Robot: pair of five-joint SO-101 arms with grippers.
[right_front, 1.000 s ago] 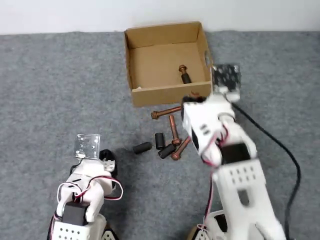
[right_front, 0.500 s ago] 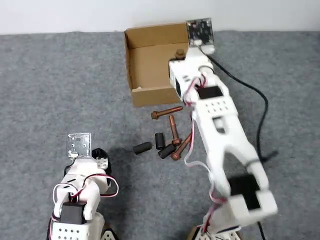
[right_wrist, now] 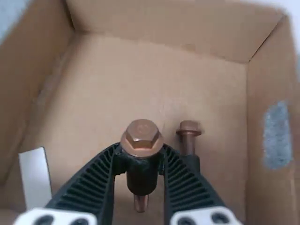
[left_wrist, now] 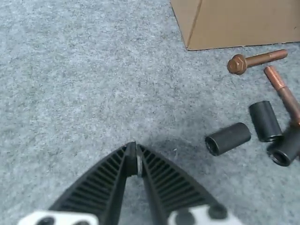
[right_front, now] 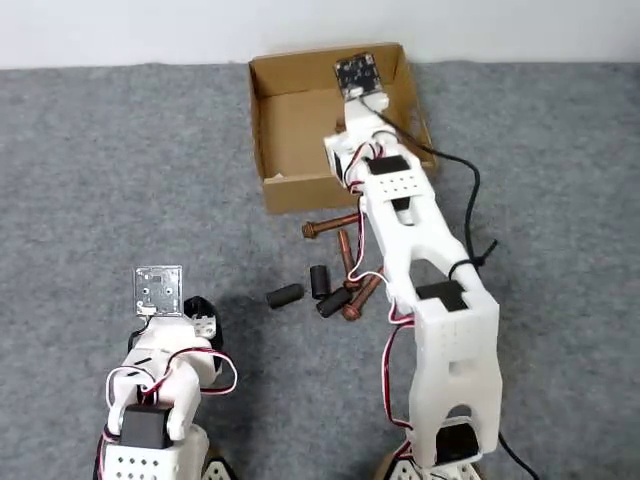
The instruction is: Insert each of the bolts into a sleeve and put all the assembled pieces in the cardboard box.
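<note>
Clamped hard is the right gripper [right_wrist: 142, 152], and between its ribbed black fingers [right_wrist: 89, 187] an assembled piece [right_wrist: 142, 140] is pinched: copper hex head toward the camera, black sleeve squeezed from both sides, the bolt's tip seen poking out of the sleeve's far end. It is held inside the walls of the cardboard box [right_wrist: 154, 18], over the floor (whether the floor is touched cannot be told). Just beside it, a second assembled piece [right_wrist: 189, 136] is seen lying on the box floor, close to one side wall. That wall is marked by a grey patch [right_wrist: 276, 133], and a white strip [right_wrist: 33, 178] is seen against the opposite wall.

Out from the box, in the high view, the right arm [right_front: 420, 260] is stretched the whole way from the near edge, and the loose pile is partly covered by it. A crosswise bolt [right_front: 330, 226] is laid just in front of the box wall; a second bolt [right_front: 346, 255] is pointed away from the box, and a third bolt [right_front: 360, 298] is tucked against the arm's side. An outlying sleeve [right_front: 285, 295] is set a little apart, while a middle sleeve [right_front: 319, 280] and a third sleeve [right_front: 334, 302] are bunched at the bolts. A black cable [right_front: 470, 200] is looped beside the arm.

Over at the left gripper [left_wrist: 135, 154], the fingers are pressed together with nothing between them, above bare grey carpet [left_wrist: 70, 70], short of the outlying sleeve.
</note>
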